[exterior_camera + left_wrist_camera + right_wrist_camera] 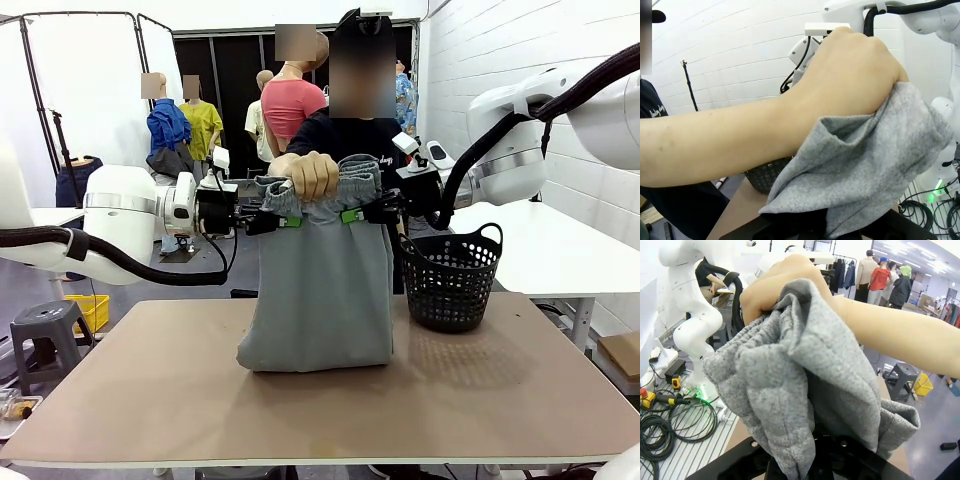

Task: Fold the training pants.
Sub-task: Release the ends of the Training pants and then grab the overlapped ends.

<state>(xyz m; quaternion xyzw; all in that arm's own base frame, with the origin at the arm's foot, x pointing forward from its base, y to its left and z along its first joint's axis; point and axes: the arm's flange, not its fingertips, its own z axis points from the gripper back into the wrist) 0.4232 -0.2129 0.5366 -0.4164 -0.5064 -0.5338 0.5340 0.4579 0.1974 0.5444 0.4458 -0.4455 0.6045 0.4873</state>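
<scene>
While held by a hand [313,175], the training pants [320,290] are clamped by the left tool [290,220]. The right tool [352,214] is clamped on them likewise.

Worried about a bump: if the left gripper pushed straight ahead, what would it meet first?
The grey pants the left gripper pinches, then probably the person's hand holding them just beyond; depth is unclear.

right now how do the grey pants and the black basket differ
The training pants are grey fabric; the basket is black mesh. The pants hang from the left claw, the right claw and a person's hand; the basket stands unheld. The pants are wider than the basket. Both touch the table.
</scene>
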